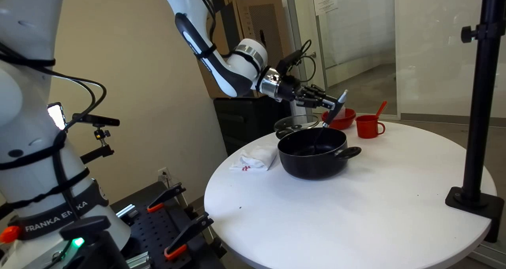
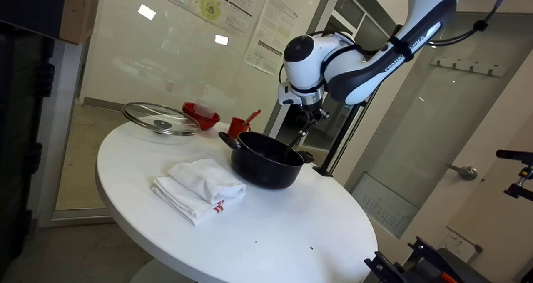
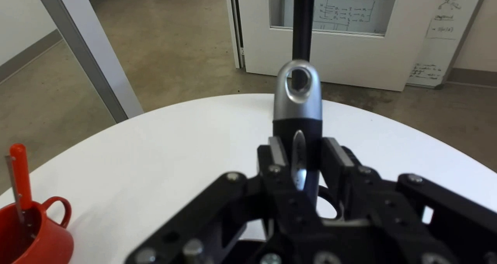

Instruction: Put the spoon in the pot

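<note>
My jaws pinch a long black spoon (image 1: 331, 115) by its thick upper handle, just below the silvery tip; its lower end slants down inside the black pot (image 1: 312, 167) on the white table (image 1: 355, 221). I judge it light, stiff and smooth, likely to swivel, so this broad part seems the best hold.

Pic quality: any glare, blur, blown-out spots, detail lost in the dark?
In an exterior view, two glare patches on the wall; in an exterior view, the screen looks blown out; in both exterior views, the low end of the spoon is hard to make out inside the dark pot; in the wrist view, the tool looks slightly soft.
</note>
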Motion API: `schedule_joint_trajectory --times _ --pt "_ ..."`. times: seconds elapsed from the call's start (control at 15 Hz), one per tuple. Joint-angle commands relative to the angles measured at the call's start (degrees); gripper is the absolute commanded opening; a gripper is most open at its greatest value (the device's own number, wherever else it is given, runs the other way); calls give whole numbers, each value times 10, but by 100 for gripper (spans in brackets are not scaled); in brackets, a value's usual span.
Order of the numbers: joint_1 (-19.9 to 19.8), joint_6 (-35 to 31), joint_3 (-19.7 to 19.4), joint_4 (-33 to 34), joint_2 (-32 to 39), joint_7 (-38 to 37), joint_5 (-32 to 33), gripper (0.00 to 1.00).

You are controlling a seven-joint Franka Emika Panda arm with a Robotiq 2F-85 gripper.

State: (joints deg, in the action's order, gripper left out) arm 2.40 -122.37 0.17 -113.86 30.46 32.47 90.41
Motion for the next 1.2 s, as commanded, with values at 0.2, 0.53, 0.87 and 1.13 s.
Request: schedule_joint_trajectory --times 0.2,0.53,0.87,1.13 --pt "-28 -20 15 3 23 1 -60 7" --pt "-40 -37 15 2 31 5 -81 7" --pt "-53 -53 11 2 34 12 -97 75" --pt "-61 -63 11 -2 27 12 -100 99"
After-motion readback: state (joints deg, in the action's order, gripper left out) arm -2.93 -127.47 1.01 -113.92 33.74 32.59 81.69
